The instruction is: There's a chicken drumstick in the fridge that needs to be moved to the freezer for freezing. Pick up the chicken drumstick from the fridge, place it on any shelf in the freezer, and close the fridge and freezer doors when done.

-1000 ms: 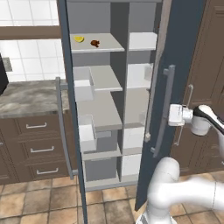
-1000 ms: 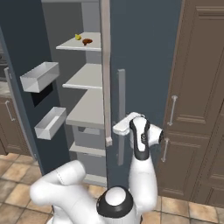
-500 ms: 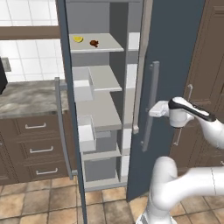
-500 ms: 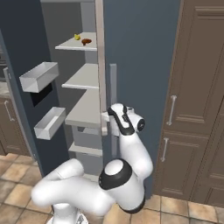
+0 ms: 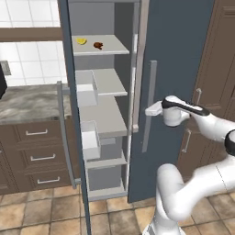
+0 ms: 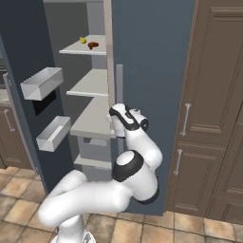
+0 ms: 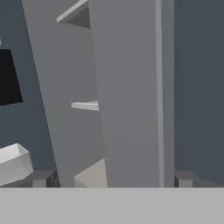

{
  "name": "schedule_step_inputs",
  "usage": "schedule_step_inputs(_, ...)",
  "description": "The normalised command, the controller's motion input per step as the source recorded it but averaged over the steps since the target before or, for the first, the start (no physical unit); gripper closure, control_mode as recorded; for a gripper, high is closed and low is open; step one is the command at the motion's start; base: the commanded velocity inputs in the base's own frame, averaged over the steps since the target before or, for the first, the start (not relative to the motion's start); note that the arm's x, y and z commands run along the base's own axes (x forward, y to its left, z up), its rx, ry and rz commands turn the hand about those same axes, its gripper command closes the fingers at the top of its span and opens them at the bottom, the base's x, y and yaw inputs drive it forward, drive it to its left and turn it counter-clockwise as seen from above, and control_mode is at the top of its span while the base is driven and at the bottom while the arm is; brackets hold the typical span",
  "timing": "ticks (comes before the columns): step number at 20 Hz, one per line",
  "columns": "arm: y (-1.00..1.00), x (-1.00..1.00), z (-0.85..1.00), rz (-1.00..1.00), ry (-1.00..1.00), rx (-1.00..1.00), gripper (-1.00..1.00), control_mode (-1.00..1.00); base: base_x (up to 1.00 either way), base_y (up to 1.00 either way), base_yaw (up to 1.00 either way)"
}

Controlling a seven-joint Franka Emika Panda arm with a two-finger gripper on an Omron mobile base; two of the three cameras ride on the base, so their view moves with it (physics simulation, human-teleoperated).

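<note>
The chicken drumstick [image 5: 97,45] [image 6: 93,45] lies on the top shelf [image 5: 112,47] [image 6: 76,48] of the freezer, beside a yellow lemon wedge [image 5: 81,41]. The freezer door [image 5: 69,114] [image 6: 23,57] stands wide open, its dark panel [image 7: 8,76] facing inward. The fridge door [image 5: 183,69] [image 6: 152,71] is swung almost shut, with a pale edge strip still showing. My gripper [image 5: 153,110] [image 6: 115,117] [image 7: 113,181] is open, at the fridge door's vertical handle [image 5: 150,92] and holding nothing. In the hand view the grey bar [image 7: 131,109] stands close between the fingertips [image 7: 41,179].
White door bins [image 6: 42,83] [image 6: 53,133] jut from the open freezer door. Brown wooden cabinets [image 5: 222,92] [image 6: 213,95] rise right of the appliance. A stone counter with drawers [image 5: 27,103] lies to the left. Tiled floor runs below.
The fridge door has swung from well open to almost shut. My gripper moved left with it, staying at the handle. The drumstick and the freezer door have not moved.
</note>
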Motion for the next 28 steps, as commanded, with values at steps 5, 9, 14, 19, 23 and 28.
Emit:
schedule_step_inputs(5, 0.53, 0.78, 0.00, 0.00, 0.03, -0.05, -1.00, -1.00, 0.00, 0.00, 0.00)
schedule_step_inputs(9, 0.39, 0.62, 0.00, 0.00, 0.00, -0.03, -1.00, -1.00, 0.00, 0.00, 0.00)
schedule_step_inputs(14, 0.09, 0.12, 0.16, -0.02, 0.00, 0.00, -1.00, -1.00, 0.00, 0.00, 0.00)
schedule_step_inputs(19, 0.00, 0.00, 0.61, -0.03, -0.07, 0.00, -1.00, -1.00, 0.00, 0.00, 0.00)
schedule_step_inputs(23, -0.01, 0.00, 0.69, -0.02, -0.09, 0.00, -1.00, -1.00, 0.00, 0.00, 0.00)
schedule_step_inputs(28, -0.06, -0.01, 0.69, -0.04, -0.04, 0.00, -1.00, -1.00, 0.00, 0.00, 0.00)
